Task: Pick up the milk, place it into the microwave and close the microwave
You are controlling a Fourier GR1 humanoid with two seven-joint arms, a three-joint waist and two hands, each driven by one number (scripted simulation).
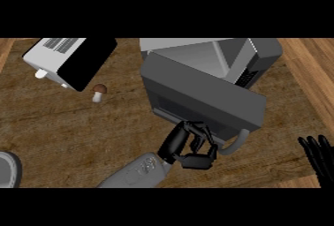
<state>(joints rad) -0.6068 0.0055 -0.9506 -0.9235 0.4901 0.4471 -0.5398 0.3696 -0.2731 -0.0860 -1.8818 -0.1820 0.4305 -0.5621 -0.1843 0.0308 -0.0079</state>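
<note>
Door-closing step is judged in hand: the left robot hand point(189, 148), fingers curled with nothing held, is pressed against the microwave point(251, 57) door point(202, 99), the milk is unseen, presumably inside, the right robot hand point(320, 154) rests open, and a further push is needed.
</note>
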